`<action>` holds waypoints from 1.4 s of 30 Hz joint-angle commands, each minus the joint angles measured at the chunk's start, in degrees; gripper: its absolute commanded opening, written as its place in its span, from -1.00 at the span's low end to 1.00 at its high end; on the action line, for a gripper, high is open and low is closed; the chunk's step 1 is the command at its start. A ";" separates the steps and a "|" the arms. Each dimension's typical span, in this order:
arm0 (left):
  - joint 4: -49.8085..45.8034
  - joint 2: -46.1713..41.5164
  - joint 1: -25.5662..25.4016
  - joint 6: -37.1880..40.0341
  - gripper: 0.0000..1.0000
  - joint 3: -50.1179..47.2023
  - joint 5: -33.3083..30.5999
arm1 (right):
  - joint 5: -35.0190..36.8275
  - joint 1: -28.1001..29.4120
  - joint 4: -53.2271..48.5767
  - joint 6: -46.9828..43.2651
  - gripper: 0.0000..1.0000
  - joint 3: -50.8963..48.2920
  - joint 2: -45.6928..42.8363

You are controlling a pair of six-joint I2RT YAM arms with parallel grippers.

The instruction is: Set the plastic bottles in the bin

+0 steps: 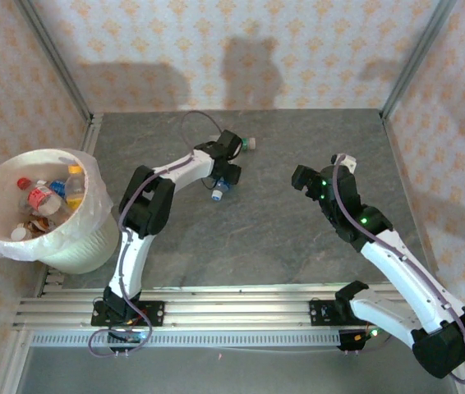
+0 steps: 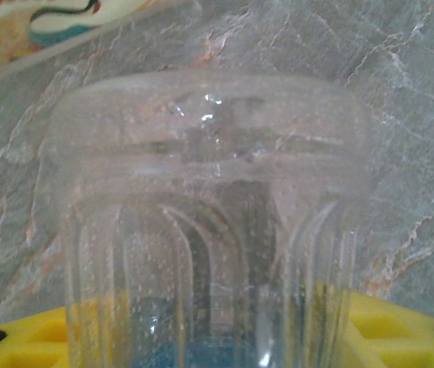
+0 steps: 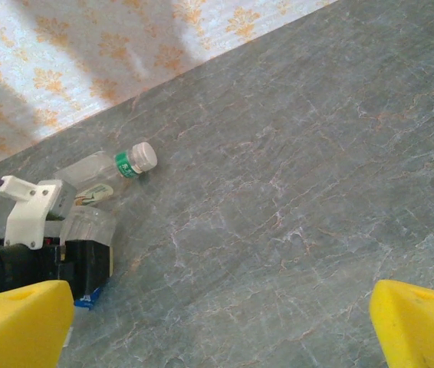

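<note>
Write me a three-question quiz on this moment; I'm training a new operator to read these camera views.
1. True or false: the large round white-lined bin already holds several plastic bottles.
2. Multiple choice: the small clear plastic bottle between the left gripper's fingers has a cap that is A) white, B) red, C) orange.
3. Fill in: the right gripper's yellow fingers stand ____.

Key: 1 true; 2 A; 3 open.
</note>
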 commanded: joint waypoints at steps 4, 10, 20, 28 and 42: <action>1.85 -9.27 -0.78 -4.03 -0.13 -3.23 -2.78 | 1.12 0.07 -0.45 -1.09 0.98 -0.90 -0.65; 1.07 -17.05 -0.80 -7.71 -0.22 -5.47 -5.37 | -6.31 0.03 5.15 -3.63 0.98 -2.09 -1.36; -7.89 -35.70 -0.84 -8.02 -0.24 -4.68 -12.37 | -21.85 0.02 13.85 -10.06 0.98 -2.69 -1.29; -25.38 -43.24 -0.78 -8.24 -0.26 6.23 -24.82 | -20.17 0.05 16.41 -9.58 0.98 -2.85 0.18; -34.26 -52.68 6.17 -3.95 -0.25 13.09 -48.32 | -21.10 0.15 19.51 -6.83 0.98 -0.19 6.17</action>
